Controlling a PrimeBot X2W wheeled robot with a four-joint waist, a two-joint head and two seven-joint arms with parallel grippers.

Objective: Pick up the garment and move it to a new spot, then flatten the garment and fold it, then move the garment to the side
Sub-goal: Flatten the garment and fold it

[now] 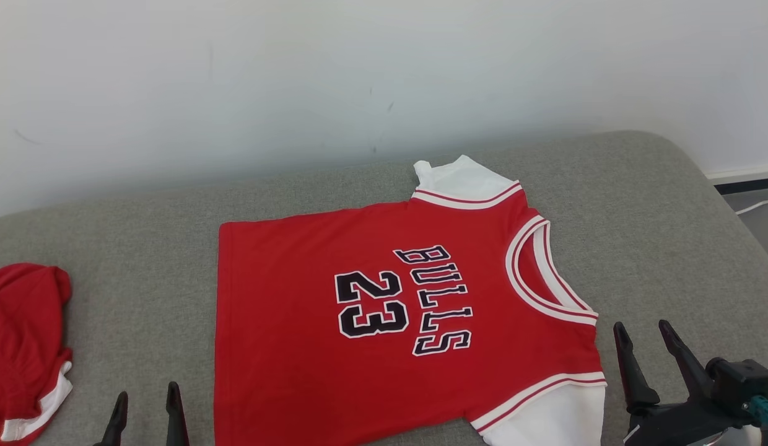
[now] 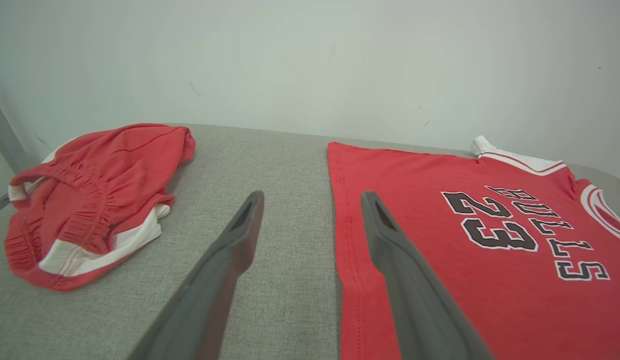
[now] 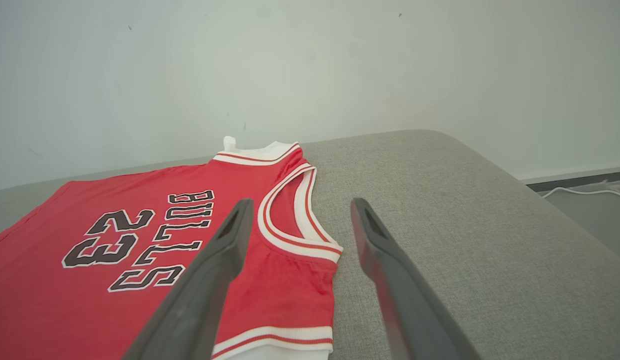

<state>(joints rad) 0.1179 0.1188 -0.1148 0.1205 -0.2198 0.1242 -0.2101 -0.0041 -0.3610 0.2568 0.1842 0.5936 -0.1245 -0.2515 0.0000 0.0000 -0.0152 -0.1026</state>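
The garment (image 1: 309, 347) is a red jersey printed BULLS 23, with white sleeves. It lies flat on the grey cushioned surface (image 1: 656, 235), neck to the right and hem to the left. My left gripper (image 1: 147, 399) stands open at the lower left, just left of the hem. In the left wrist view the left gripper (image 2: 312, 200) hovers over the hem edge of the garment (image 2: 440, 280). My right gripper (image 1: 643, 331) is open at the lower right, beside the near shoulder. The right wrist view has the right gripper (image 3: 300, 207) by the collar of the garment (image 3: 65, 300). Neither holds anything.
Crumpled red shorts (image 1: 21, 347) with white trim lie at the far left of the surface, also in the left wrist view as the red shorts (image 2: 95, 200). A pale wall (image 1: 359, 74) backs the surface. The surface's right edge drops to a floor with a white cable (image 3: 585, 191).
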